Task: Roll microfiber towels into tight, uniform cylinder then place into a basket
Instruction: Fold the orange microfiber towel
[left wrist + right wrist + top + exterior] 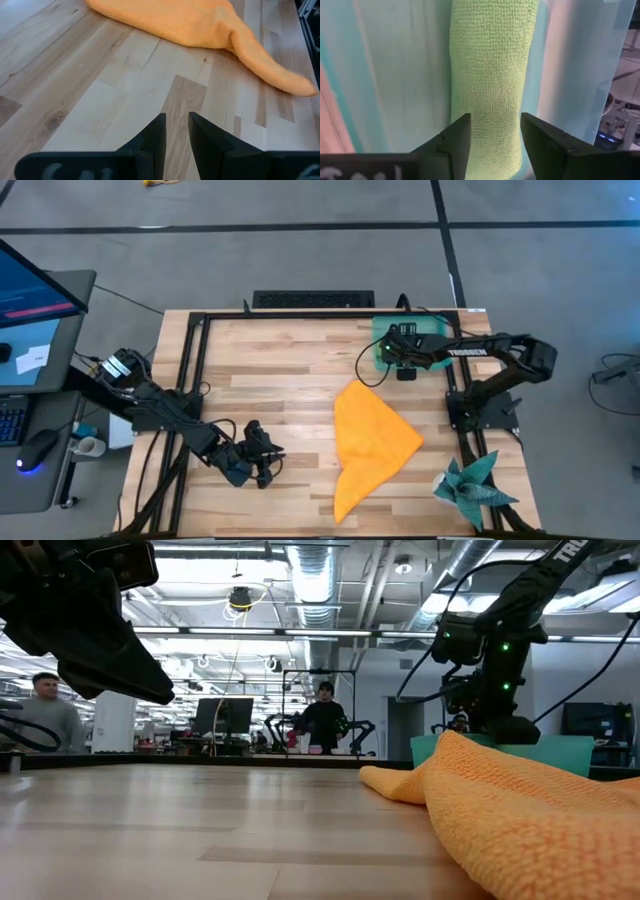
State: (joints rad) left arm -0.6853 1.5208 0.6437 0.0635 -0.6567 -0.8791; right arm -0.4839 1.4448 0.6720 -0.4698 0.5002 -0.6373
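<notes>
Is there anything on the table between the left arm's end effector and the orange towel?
No. The left end effector looks across bare wood to the orange towel; the left wrist and high views both show that.

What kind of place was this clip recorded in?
Probably a robotics lab or open workshop floor. The low view shows exposed ceiling ducts and a person standing by other robot arms in the background; the high view shows a computer monitor beside the wooden table.

My matt dark fingers (pixel 492 145) frame nubbly green cloth (pixel 490 75) in translucent plastic basket (pixel 395 75); worktop (pixel 75 90) is smooth wood.
</notes>
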